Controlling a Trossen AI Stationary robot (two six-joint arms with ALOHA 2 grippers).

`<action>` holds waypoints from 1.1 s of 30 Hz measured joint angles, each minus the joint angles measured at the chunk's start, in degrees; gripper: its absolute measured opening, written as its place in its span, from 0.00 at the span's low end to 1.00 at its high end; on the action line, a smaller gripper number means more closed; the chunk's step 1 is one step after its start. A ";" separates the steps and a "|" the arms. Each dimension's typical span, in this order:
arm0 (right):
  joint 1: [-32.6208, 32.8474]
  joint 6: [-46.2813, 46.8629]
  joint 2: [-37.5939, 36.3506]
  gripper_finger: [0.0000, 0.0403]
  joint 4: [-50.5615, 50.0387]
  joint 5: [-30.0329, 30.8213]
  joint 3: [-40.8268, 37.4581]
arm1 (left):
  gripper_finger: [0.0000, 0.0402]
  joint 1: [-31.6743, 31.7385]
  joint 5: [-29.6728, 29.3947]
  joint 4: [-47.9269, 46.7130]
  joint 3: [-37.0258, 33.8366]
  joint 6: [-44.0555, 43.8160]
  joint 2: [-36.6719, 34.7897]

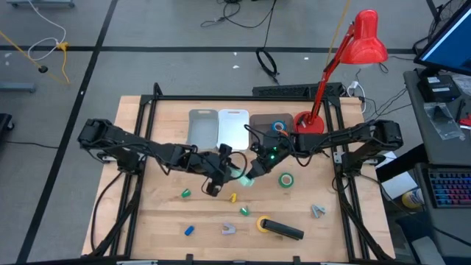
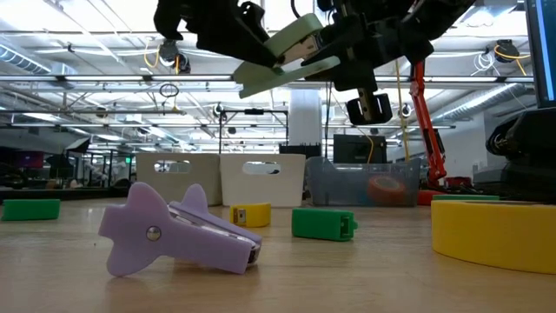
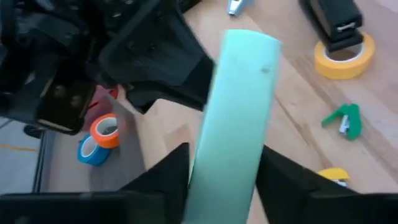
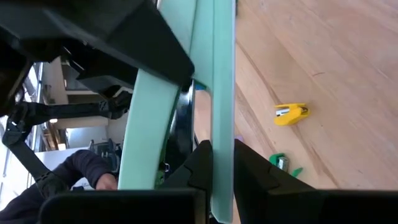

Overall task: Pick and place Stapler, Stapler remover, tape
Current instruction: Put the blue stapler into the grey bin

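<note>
Overhead, both arms reach inward from the tabletop's (image 1: 154, 221) two sides and meet above its middle, each stretched low and nearly level. From the left, the left pincer (image 1: 223, 168) stands with its fingers (image 3: 169, 167) on either side of a pale green stapler (image 1: 241, 175); they flank it closely, but whether they press on it cannot be told. Meeting it from the right, the right pincer (image 1: 254, 171) is clamped on the same stapler, its dark fingers (image 4: 202, 163) pinching one thin green edge. From table height the stapler hangs in the air between the two, tilted, clear of the wood. Counting from the left: one small blue block (image 1: 189, 230); two green staple removers, one (image 1: 186, 193) left of centre and one (image 1: 243, 212) nearer the middle; one lilac staple remover (image 1: 228, 229); one yellow staple remover (image 1: 234, 197); one yellow tape roll (image 1: 262, 223) touching a black stapler (image 1: 284, 230); one green tape roll (image 1: 285, 179); one grey staple remover (image 1: 317, 211). Three bins stand in a row at the back, a beige bin (image 1: 202, 127), a white bin (image 1: 233, 129) and a clear bin (image 1: 265, 125), the last holding an orange tape roll (image 1: 278, 126) on a blue tape roll (image 1: 282, 132). A red lamp (image 1: 346, 59) stands just right of them.
</note>
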 joint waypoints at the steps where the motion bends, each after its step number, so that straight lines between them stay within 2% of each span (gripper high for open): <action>1: 0.00 -0.01 0.00 0.07 0.02 -0.11 0.00 | 0.35 0.12 0.17 -0.06 0.00 0.03 0.00; 3: 0.00 0.01 0.00 0.07 0.11 -0.17 0.00 | 0.32 0.25 0.49 -0.07 0.00 -0.50 0.00; 11: -0.04 -0.24 0.00 0.07 0.04 0.05 0.00 | 0.32 0.58 1.97 -0.50 0.00 -3.96 0.00; 19: -0.11 -1.46 0.00 0.23 -0.12 1.49 -0.04 | 0.32 0.55 -0.33 -3.90 0.02 -6.71 -0.04; 28: -0.07 -2.31 0.02 0.32 0.08 1.38 -0.04 | 0.32 0.35 -5.14 -12.85 0.04 -6.71 -1.62; 33: -0.09 -2.24 -0.02 0.35 0.39 0.76 -0.04 | 0.32 0.48 -9.02 -21.76 0.00 -10.00 -3.49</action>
